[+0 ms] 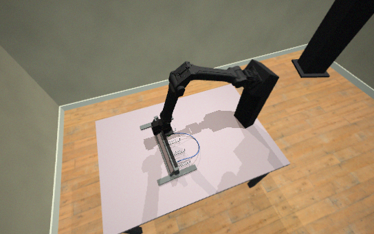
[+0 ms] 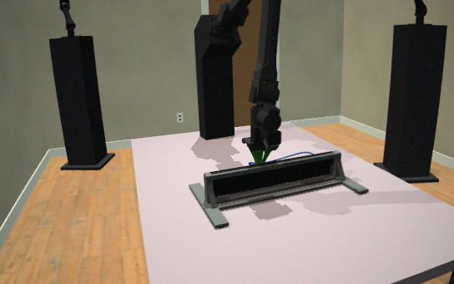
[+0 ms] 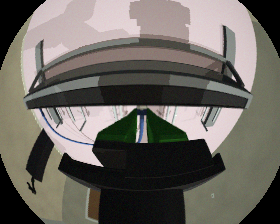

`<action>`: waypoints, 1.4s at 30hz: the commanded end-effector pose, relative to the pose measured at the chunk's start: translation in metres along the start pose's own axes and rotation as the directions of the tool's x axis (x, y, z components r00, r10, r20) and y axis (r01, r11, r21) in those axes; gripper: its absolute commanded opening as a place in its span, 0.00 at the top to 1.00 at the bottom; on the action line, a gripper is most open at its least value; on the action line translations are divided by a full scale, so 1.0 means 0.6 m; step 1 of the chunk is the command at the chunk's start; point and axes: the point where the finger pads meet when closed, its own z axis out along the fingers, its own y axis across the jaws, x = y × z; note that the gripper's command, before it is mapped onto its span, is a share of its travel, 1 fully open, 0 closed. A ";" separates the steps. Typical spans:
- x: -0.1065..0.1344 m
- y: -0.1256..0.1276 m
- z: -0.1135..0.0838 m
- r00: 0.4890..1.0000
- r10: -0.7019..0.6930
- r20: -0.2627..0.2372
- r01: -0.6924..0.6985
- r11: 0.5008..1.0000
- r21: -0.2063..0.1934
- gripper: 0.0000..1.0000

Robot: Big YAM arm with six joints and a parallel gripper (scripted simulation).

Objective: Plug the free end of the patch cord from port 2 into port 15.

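My fingers [image 2: 254, 155] are green, the cord [image 1: 199, 147] [image 2: 289, 156] [image 3: 66, 140] blue, the rack [image 1: 165, 179] [image 2: 213, 212] [image 3: 141, 79] grey and black, the bench [image 1: 127, 199] [image 2: 292, 246] [image 3: 201, 30] plain pale pink.

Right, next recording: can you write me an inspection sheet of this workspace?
Surface: pale pink tabletop, shadows across it.
Job's things: gray metal-look rack, upright on both feet; port numbers unreadable.
Clutter: nothing seen.
Grippers: black tool with green fingers, shut on the cord's end behind the rack.
Cables: thin blue patch cord, looping behind the rack.
Surroundings: brown plank floor.
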 end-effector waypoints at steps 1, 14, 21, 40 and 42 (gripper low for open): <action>-0.080 -0.024 -0.024 0.995 -0.022 0.101 0.020 0.999 0.028 1.00; -0.088 -0.023 -0.030 0.994 -0.024 0.111 0.021 0.999 0.029 1.00; -0.089 -0.023 -0.031 0.993 -0.024 0.112 0.021 0.999 0.029 1.00; -0.089 -0.023 -0.031 0.993 -0.025 0.113 0.021 0.999 0.029 1.00; -0.089 -0.023 -0.031 0.993 -0.025 0.113 0.021 0.999 0.029 1.00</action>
